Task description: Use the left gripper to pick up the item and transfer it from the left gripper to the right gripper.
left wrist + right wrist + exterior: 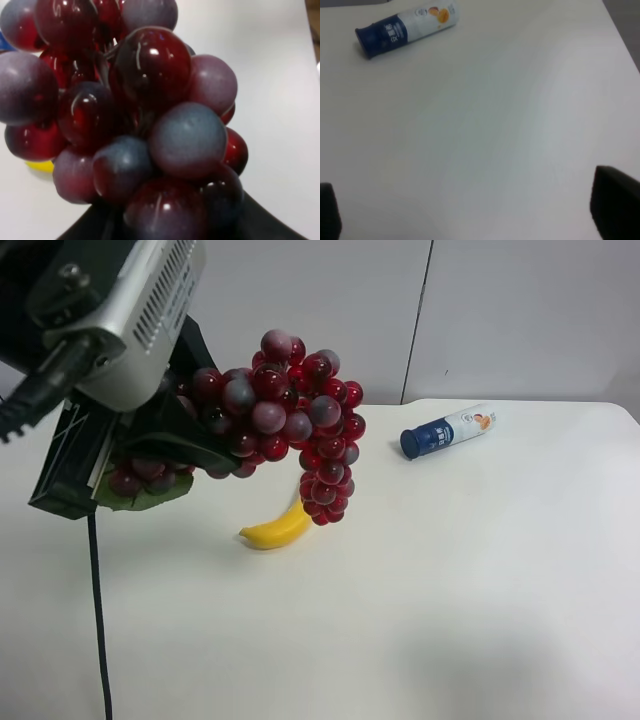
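1. Grapes (290,410) hang lifted clear of the tabletop (450,620), pinched at their leafy end by the left pincer (170,435), at the high view's left
2. Banana (275,530) lies on the tabletop, partly hidden behind the bunch's drooping tip
3. Blue-and-white bottle (445,432) lies on its side further right
4. Right pincer (472,207) stands spread wide above the tabletop
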`<state>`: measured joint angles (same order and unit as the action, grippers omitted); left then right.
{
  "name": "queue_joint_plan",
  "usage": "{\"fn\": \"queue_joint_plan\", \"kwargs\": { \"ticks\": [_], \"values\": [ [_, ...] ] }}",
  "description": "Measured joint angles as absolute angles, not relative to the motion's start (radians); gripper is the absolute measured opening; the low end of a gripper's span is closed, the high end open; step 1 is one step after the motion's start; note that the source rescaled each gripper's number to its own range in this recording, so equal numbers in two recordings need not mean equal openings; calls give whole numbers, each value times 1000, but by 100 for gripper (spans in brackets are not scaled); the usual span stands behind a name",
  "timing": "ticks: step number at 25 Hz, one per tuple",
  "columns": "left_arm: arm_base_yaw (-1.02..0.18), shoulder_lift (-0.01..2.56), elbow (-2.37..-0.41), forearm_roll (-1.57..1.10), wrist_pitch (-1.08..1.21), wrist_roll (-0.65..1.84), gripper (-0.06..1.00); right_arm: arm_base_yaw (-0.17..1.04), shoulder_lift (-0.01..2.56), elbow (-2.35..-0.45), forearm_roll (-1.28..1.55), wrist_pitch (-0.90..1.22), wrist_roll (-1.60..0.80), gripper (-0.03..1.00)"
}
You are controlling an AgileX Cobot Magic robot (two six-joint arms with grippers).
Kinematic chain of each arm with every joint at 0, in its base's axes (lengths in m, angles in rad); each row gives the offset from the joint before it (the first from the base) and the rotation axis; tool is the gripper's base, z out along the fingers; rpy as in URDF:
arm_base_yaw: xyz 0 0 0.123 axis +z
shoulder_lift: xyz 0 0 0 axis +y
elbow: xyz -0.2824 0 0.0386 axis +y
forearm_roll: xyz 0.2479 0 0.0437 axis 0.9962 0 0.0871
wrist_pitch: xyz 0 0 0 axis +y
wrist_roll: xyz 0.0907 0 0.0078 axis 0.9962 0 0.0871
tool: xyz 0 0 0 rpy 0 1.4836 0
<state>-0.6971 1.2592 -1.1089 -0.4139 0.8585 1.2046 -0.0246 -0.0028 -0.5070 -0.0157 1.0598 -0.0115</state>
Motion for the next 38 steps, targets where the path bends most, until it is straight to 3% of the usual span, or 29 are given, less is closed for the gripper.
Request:
{"fn": "queue_joint_plan", "kwargs": {
  "ticks": [10,38],
  "values": [
    [-697,1259,-1109,-282,847,1290,1,-25,-3,-507,-16,1060,-11,100],
    [-697,1259,-1109,-269,843,1290,0,-25,-3,-507,-16,1060,-11,100]
  ]
}}
